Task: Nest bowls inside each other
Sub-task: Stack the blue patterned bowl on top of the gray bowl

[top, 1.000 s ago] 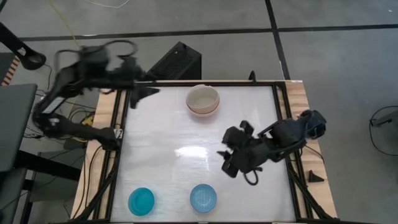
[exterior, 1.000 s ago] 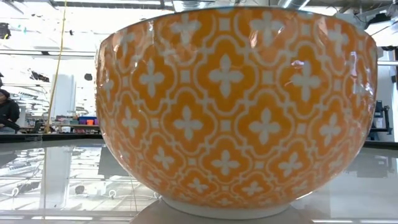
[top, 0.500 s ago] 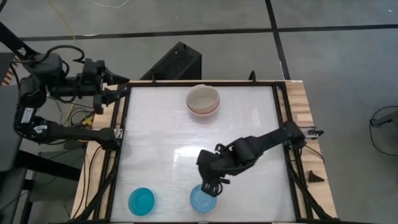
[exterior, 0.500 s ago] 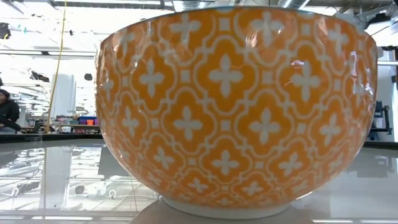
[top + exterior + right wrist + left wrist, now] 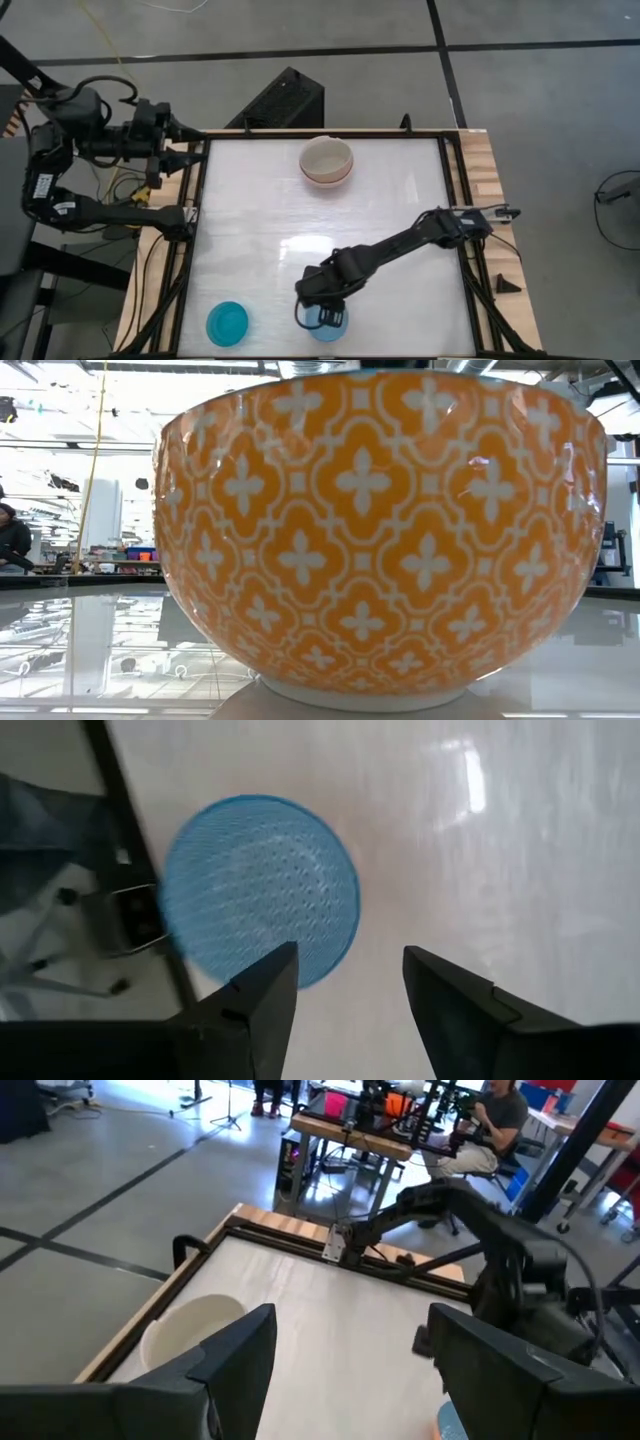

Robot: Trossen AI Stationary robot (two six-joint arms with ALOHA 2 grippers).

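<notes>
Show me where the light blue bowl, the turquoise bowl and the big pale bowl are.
light blue bowl (image 5: 260, 890): right wrist view, middle of its inside.
turquoise bowl (image 5: 227, 323): high view, centre of its inside.
large pale bowl (image 5: 326, 158): high view, centre of its inside.

The right arm stretches from 3 o'clock across the table toward 6 o'clock, its right gripper (image 5: 322, 312) pointing down with fingers (image 5: 262, 1005) spread apart. The left arm is folded off the table's edge at 10 o'clock, its left gripper (image 5: 185, 143) wide open, aimed inward.
</notes>
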